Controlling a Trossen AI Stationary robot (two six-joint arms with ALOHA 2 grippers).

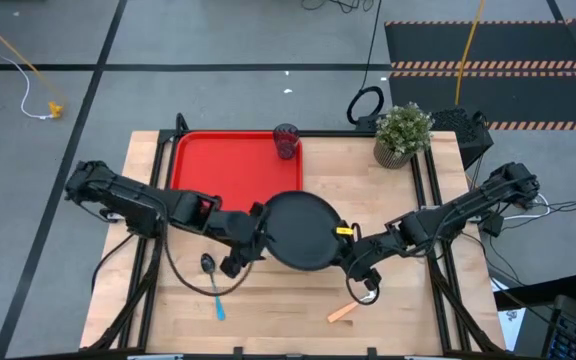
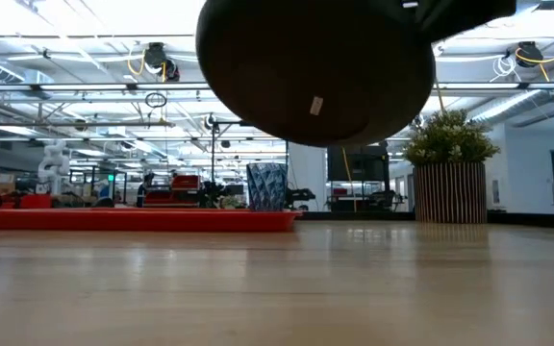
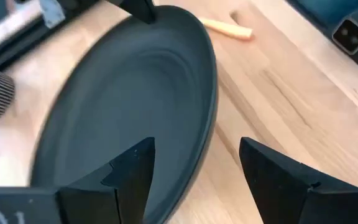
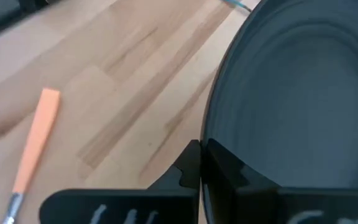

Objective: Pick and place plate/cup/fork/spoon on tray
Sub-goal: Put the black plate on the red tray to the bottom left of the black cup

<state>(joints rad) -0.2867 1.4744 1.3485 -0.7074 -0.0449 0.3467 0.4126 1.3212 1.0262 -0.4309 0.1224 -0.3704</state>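
The black plate (image 1: pixel 298 232) hangs over the table's middle, just off the red tray's (image 1: pixel 230 165) near right corner. My right gripper (image 1: pixel 351 258) is shut on its right rim. At the plate's left edge my left gripper (image 1: pixel 243 250) stands open. Its fingers are on either side of the rim (image 3: pixel 205 146), and I see no touch. The cup (image 1: pixel 286 140) stands upright on the tray's far right corner. The blue-handled spoon (image 1: pixel 213 285) lies flat on the table near my left gripper. The orange-handled fork (image 1: pixel 342 313) lies near the front edge. My right gripper (image 4: pixel 199 165) pinches the plate's rim (image 4: pixel 211 127) between its two fingers, on the plate's right, near side. The fingers come from the table's right, slanting down. The plate (image 2: pixel 315 67) is lifted clear of the table and tilted.
A potted plant (image 1: pixel 401 135) stands at the table's far right, behind my right arm. The wood between the spoon and the fork is bare. Beyond the table edges there are grey floor and cables.
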